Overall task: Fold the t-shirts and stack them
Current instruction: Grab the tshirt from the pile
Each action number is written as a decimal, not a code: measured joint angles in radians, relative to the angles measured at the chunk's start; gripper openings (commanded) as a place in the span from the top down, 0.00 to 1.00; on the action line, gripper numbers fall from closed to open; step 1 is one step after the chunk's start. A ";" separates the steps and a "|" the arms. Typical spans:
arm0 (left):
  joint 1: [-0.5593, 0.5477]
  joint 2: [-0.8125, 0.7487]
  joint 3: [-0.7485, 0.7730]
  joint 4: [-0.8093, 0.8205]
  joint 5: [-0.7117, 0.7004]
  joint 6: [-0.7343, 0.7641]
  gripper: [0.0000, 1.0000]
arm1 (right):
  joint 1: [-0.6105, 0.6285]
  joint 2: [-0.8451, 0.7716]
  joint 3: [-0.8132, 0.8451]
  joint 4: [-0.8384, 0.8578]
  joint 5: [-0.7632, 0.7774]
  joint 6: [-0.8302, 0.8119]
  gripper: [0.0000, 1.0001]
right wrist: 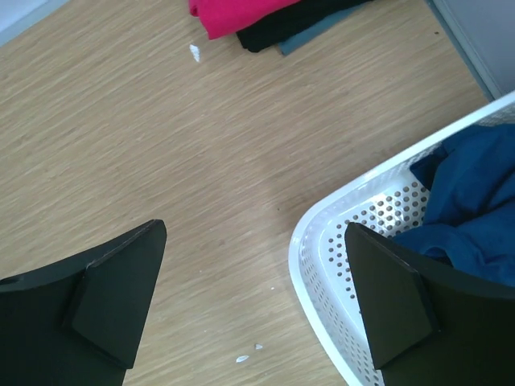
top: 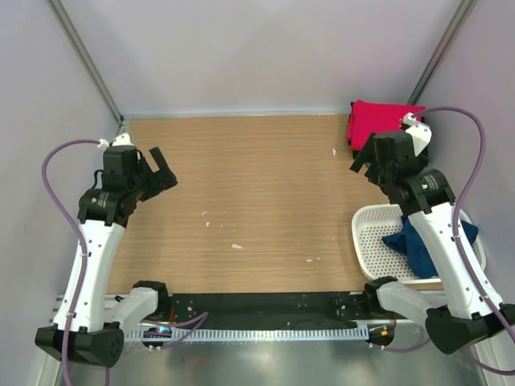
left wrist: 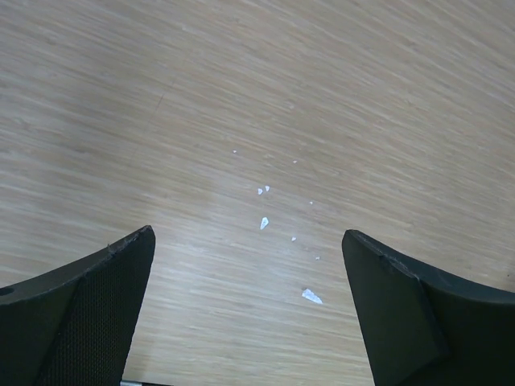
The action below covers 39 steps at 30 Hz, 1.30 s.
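A bright pink-red t-shirt [top: 376,121] [right wrist: 233,12] lies folded at the table's far right corner, on top of a black t-shirt [right wrist: 294,26] whose edge sticks out beneath it. A navy blue t-shirt [top: 418,245] [right wrist: 475,201] sits crumpled in the white basket [top: 366,233] [right wrist: 322,241]. My right gripper [top: 364,167] [right wrist: 254,227] hangs open and empty above the table, between the folded pile and the basket's corner. Over bare wood on the left side, my left gripper [top: 163,167] [left wrist: 248,233] is open and holds nothing.
The wooden table [top: 257,193] has small white flecks [left wrist: 263,223] scattered on it. Grey walls close in the back and both sides. A blue-grey cloth edge [right wrist: 326,28] shows under the black shirt. The basket hangs partly over the table's right edge.
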 measured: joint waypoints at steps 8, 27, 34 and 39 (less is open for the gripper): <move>0.000 -0.062 -0.125 0.027 0.024 -0.024 0.00 | -0.125 0.076 -0.129 -0.137 0.142 0.220 0.00; 0.000 0.026 -0.199 0.147 0.188 -0.073 0.00 | -0.729 0.117 -0.597 0.125 -0.038 0.220 0.02; 0.000 0.026 -0.199 0.149 0.196 -0.074 0.00 | -0.729 0.269 -0.596 0.285 -0.027 0.188 0.45; 0.000 0.026 -0.199 0.154 0.209 -0.078 0.00 | -0.728 0.261 -0.568 0.308 -0.043 0.143 0.99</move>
